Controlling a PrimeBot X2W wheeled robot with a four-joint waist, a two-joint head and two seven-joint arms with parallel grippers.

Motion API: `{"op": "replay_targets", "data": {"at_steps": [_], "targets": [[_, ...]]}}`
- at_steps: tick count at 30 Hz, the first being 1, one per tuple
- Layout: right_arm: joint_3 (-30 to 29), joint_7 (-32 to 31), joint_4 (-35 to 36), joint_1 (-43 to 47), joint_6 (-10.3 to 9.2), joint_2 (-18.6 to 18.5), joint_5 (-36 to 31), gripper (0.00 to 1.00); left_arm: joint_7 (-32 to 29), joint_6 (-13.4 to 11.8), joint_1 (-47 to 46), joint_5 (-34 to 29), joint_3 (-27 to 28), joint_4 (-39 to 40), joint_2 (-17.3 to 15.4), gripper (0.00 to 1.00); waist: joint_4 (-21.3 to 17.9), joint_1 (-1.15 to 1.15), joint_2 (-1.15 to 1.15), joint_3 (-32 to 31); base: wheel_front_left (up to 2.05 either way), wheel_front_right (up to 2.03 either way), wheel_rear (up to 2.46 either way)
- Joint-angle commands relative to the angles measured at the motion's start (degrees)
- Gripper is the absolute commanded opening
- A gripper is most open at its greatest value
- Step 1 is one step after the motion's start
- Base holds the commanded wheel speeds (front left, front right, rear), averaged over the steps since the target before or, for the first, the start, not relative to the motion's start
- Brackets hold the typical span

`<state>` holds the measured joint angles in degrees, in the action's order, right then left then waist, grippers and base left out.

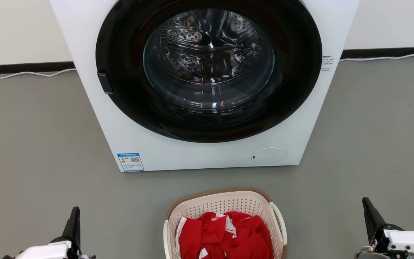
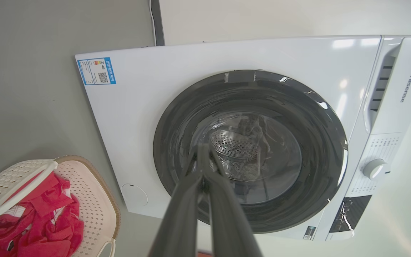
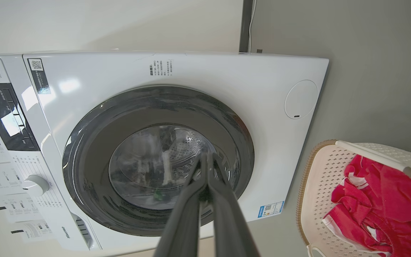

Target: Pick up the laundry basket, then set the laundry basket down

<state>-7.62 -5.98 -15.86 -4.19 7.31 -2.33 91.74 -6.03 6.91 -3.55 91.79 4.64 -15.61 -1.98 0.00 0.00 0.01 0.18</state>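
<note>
Centrally, the laundry basket sits apart between left fingers and right fingers, both pressed together.

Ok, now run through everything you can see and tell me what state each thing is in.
Washing machine door, shut.
Laundry basket, upright on the floor, not held, partly filled.
Red and white clothes, crumpled inside the basket.
Left tool, shut, empty, clear of the basket.
Right tool, shut, empty, clear of the basket.
</note>
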Motion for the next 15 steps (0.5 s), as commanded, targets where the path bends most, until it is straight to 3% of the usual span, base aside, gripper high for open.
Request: {"op": "replay_targets", "data": {"at_steps": [1,15], "targets": [[1.08,-0.52,1.83,-2.0,0.18,-0.54,0.41,0.0,-0.46,0.58,-2.64,0.38,1.88,1.54,-0.89,0.0,0.0,0.0,-0.01,0.0,0.0,0.0,0.0],[1.09,-0.51,1.83,-2.0,0.18,-0.54,0.42,0.0,-0.46,0.58,-2.64,0.38,1.88,1.55,-0.89,0.0,0.0,0.0,-0.01,0.0,0.0,0.0,0.0]]}}
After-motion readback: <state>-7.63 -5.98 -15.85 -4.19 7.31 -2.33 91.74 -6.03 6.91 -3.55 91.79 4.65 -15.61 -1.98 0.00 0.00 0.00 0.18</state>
